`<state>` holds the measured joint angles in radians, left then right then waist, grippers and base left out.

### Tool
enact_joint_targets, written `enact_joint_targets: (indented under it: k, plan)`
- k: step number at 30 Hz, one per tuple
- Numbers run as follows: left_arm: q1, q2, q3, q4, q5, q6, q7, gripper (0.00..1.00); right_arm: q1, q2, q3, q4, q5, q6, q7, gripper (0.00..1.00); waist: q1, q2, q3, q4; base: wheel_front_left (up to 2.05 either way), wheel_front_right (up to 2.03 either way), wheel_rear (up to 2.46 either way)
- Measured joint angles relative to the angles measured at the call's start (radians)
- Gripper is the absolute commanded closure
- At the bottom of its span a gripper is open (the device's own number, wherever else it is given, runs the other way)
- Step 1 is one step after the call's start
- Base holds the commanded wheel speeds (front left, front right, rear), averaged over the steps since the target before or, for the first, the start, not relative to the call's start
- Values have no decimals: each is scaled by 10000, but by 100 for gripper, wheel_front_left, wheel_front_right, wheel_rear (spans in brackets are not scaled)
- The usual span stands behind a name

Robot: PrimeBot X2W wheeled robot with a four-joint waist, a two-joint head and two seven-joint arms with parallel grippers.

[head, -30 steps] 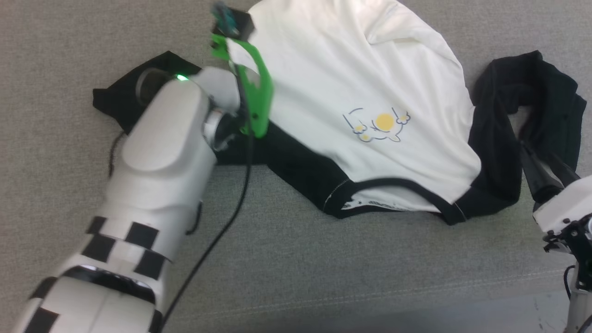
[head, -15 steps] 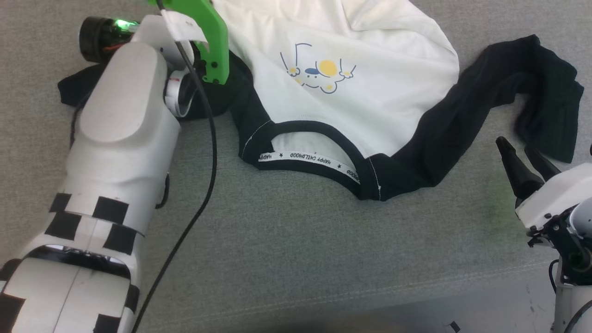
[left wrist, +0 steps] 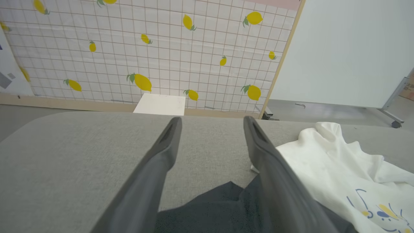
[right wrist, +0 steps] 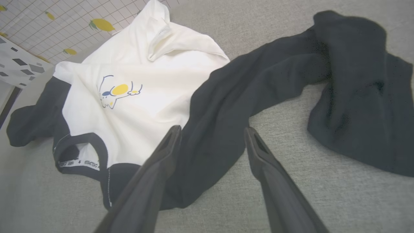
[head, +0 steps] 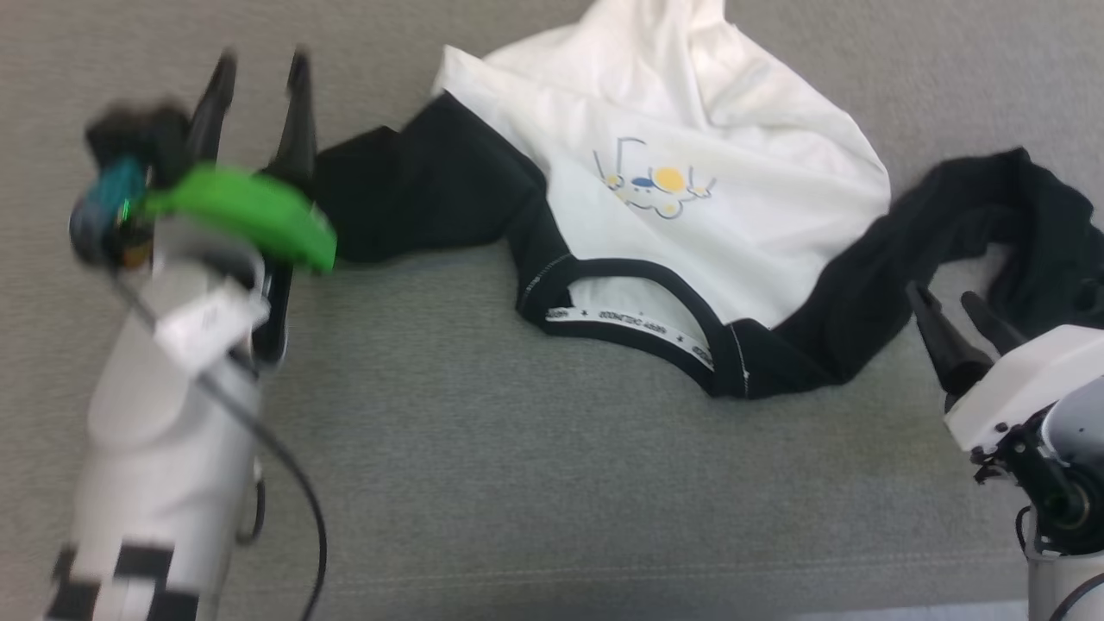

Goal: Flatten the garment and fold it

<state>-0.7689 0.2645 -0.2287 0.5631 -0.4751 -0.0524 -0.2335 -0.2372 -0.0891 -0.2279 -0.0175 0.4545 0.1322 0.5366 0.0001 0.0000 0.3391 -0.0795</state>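
Observation:
The garment [head: 707,233], a white T-shirt with black sleeves, lies crumpled on the grey cushion [head: 517,483], collar toward me. A small yellow-and-blue print [head: 655,181] faces up. My left gripper [head: 259,73] stands open just left of the left black sleeve [head: 405,190], holding nothing. In the left wrist view its fingers [left wrist: 212,120] hover spread above that sleeve [left wrist: 210,207]. Open too is my right gripper [head: 944,297], close to the long right sleeve [head: 949,224]. In the right wrist view that sleeve [right wrist: 220,106] lies under the spread right gripper [right wrist: 212,130].
A white box [left wrist: 160,104] stands behind the cushion against a lemon-patterned grid wall [left wrist: 145,48]. A black cable [head: 293,483] hangs along my left forearm. The cushion's front seam [head: 604,569] runs near the bottom of the head view.
My left gripper opened, let go of the garment and pulled off to the left. The left sleeve now lies stretched out. The head camera has shifted; the right gripper stayed open.

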Motion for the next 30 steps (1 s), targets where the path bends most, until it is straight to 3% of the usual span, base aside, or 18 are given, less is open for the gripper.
enact_joint_targets:
  k: [6, 12, 20, 30]
  plan:
    - [3382, 169, 1080, -2491, 75, 838, -236, 0, 42, -232, 882, 17, -244, 0, 86, 0, -1, 0, -756, 589, 0, 0, 0]
    - [5635, -384, 1735, -4086, 84, 1243, -247, 0, -100, -462, 2566, 199, -518, 0, 349, 0, -1, 0, -1208, 1152, 0, 0, 0]
    - [6190, -865, 1756, -4702, 219, 1269, -247, 0, -1578, -447, 5517, 1921, -1877, 0, 1076, 0, -1, 0, -1174, 1584, 0, 0, 0]
    - [6068, -1101, 1569, -4688, 430, 1083, -247, 0, -3288, -79, 6683, 4842, -3415, -2, 1143, 0, -1, 0, -595, 1909, 0, 0, 0]
